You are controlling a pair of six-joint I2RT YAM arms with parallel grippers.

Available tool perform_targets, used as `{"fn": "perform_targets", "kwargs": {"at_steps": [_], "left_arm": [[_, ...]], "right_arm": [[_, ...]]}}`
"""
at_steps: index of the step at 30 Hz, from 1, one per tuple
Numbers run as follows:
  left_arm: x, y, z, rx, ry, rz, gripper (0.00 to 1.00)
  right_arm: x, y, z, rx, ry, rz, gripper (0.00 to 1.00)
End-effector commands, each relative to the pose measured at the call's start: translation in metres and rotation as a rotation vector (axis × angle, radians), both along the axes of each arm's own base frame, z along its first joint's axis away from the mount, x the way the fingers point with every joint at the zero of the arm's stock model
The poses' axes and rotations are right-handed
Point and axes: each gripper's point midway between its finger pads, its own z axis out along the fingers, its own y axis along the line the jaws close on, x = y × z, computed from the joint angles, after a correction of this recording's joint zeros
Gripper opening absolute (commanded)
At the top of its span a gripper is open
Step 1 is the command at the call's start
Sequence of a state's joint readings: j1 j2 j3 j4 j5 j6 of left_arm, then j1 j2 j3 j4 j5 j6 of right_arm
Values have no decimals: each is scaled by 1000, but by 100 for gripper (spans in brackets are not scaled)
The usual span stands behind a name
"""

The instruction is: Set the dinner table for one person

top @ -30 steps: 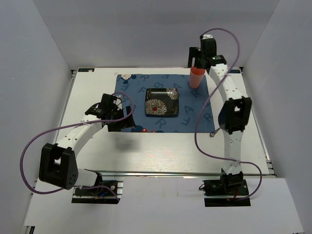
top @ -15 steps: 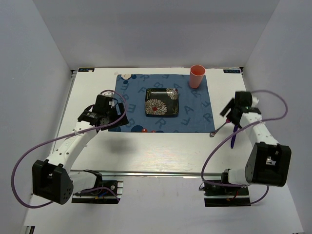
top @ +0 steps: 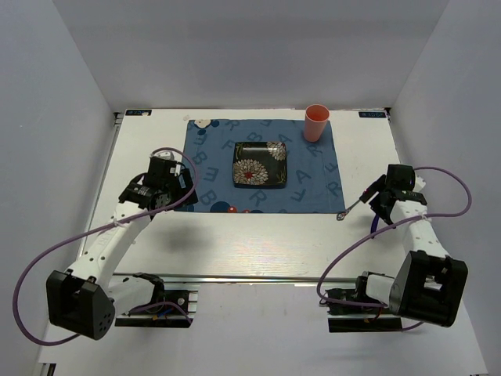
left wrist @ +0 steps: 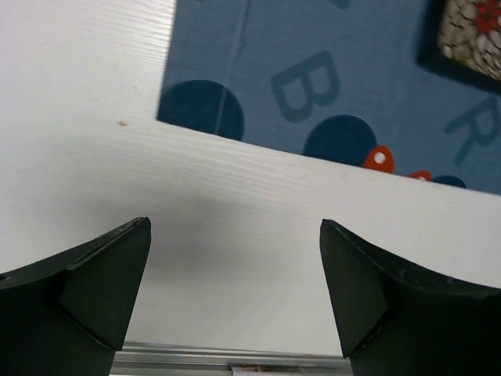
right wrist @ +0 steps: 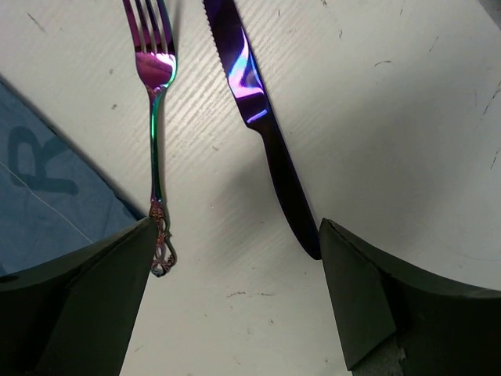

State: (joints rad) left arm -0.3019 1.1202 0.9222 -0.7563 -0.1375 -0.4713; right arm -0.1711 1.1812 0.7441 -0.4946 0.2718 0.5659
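The dinner table (top: pixel 258 239) is the white tabletop. A blue lettered mat (top: pixel 313 176) lies on it, with a black floral square plate (top: pixel 260 164) in the middle and a pink cup (top: pixel 316 123) upright at its far right corner. An iridescent fork (top: pixel 354 207) and a purple knife (top: pixel 376 225) lie right of the mat. My right gripper (top: pixel 383 202) hovers open and empty over them; fork (right wrist: pixel 154 141) and knife (right wrist: pixel 266 133) lie between its fingers. My left gripper (top: pixel 156 192) is open and empty over bare table by the mat's near left corner (left wrist: pixel 203 102).
A metal rail (top: pixel 258 276) runs along the table's near edge and shows in the left wrist view (left wrist: pixel 235 362). White walls close in the left, back and right sides. Purple cables loop from both arms. The plate's corner (left wrist: pixel 470 31) shows at the top right of the left wrist view.
My right arm has come back from the cup at the far edge to the fork and knife right of the mat. My left gripper has drawn back left, off the mat.
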Motion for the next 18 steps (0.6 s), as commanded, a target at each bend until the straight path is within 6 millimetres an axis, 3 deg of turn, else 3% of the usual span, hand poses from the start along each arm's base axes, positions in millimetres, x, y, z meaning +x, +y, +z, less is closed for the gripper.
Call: {"fn": "perform_targets", "kwargs": {"at_steps": [1,9,18], "left_arm": [[-3,24,1,70,-5,115,98],[-3,17,7,41,-30,75,98],[-3,13,10,26,-39,51,98]], "right_arm": [[0,2,-9,31,39,44,89],[-18,-2,-46,24,190,75,89],[-25,-5,-71,37,320,61,83]]}}
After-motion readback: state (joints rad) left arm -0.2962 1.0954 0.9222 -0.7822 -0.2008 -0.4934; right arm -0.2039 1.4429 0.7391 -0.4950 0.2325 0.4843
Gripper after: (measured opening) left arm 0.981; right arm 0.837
